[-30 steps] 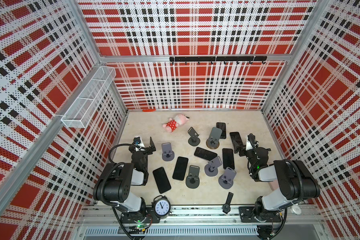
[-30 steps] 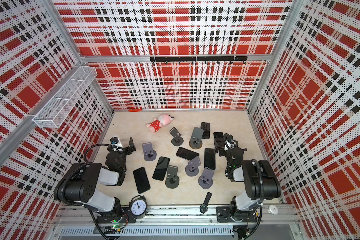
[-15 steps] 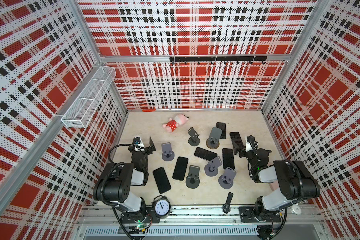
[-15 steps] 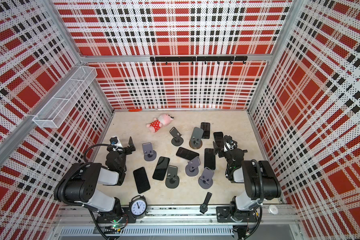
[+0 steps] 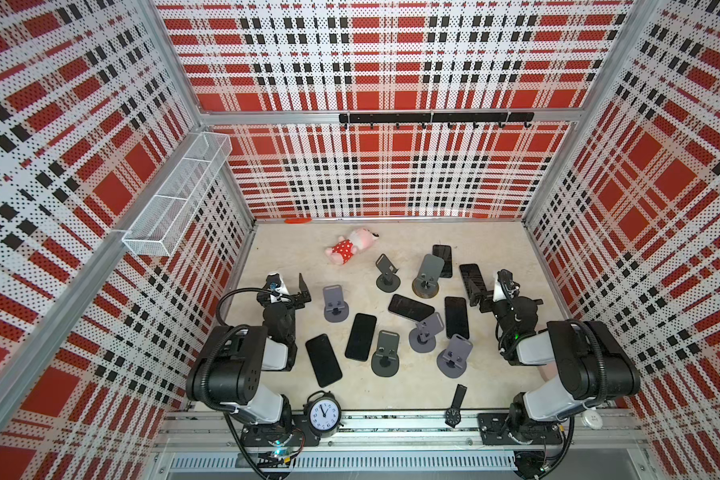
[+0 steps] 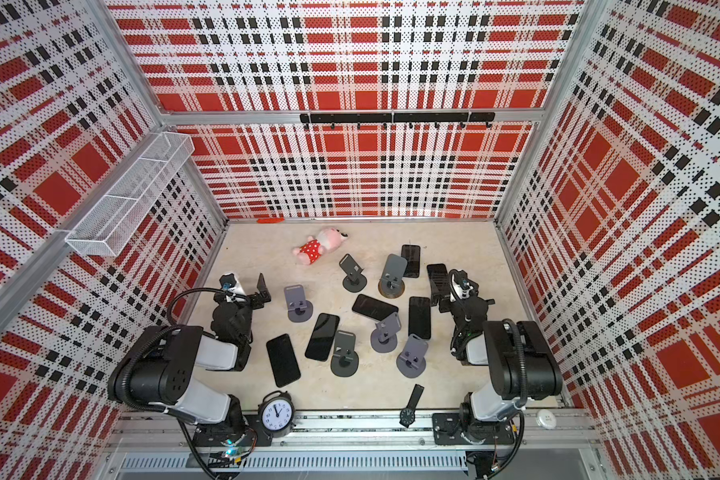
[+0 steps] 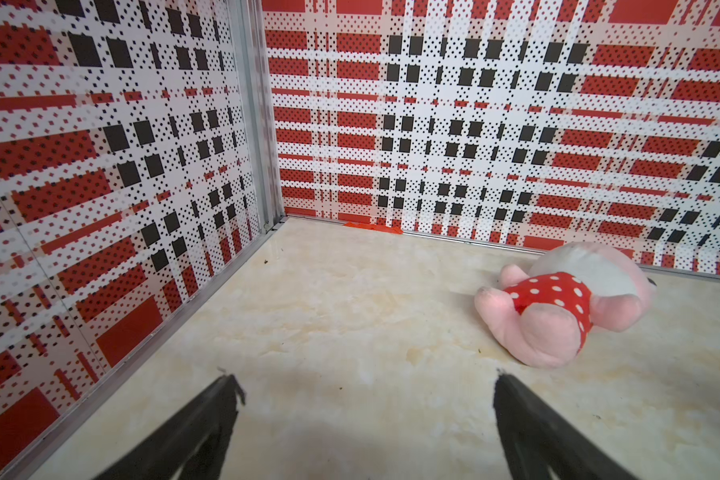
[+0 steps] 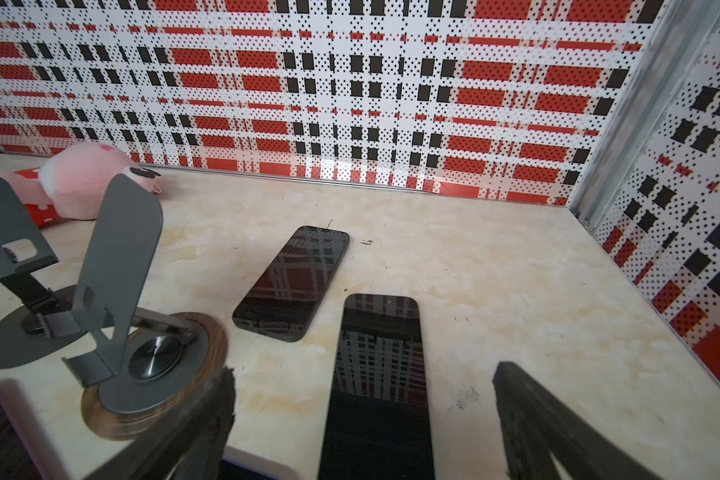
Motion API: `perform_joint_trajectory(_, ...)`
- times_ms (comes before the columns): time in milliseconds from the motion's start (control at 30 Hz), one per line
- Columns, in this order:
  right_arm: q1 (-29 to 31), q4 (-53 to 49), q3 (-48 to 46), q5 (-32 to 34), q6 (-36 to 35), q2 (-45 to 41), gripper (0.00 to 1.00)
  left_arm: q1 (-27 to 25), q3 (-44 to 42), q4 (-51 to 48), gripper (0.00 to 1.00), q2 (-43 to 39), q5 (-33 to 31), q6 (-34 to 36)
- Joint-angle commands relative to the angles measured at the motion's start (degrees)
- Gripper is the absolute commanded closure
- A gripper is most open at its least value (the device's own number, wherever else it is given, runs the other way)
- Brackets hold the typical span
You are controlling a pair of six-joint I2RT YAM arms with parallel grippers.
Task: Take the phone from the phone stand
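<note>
Right gripper (image 8: 362, 374): jaws wide apart, empty, poised over phone (image 8: 377, 353). Phone flat on table (image 8: 516, 270), near stand (image 8: 121, 291), off it. Beyond it, second phone (image 8: 292, 282), flat too. Left gripper (image 7: 362, 382): spread, empty, beside wall (image 7: 100, 166), plush (image 7: 558, 303) ahead.

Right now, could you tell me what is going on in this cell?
Neither arm holds anything. The left gripper stands open over bare table. The right gripper stands open over a phone that lies flat on the table. Every phone stand I can see is empty.
</note>
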Motion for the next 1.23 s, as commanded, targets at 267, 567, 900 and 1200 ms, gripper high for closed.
perform_joint_trajectory(267, 0.29, -0.14, 0.93, 1.02, 0.08, 0.16, 0.00, -0.35, 0.10, 2.10, 0.02, 0.22, -0.49, 0.35)
perform_joint_trajectory(567, 0.30, -0.23, 0.90, 1.06, -0.03, 0.18, 0.00, -0.30, 0.10, 2.12, 0.02, 0.28, -0.49, 0.40)
perform_joint_trajectory(900, 0.33, -0.67, 1.23, 0.62, -0.03, 0.33, 0.00, -0.30, 0.10, 2.08, 0.02, 0.28, -0.60, 0.38)
perform_joint_trajectory(1200, 0.30, -0.37, 0.95, 0.70, 0.01, 0.19, 0.00, -0.32, 0.10, 2.08, 0.02, 0.28, -0.58, 0.39)
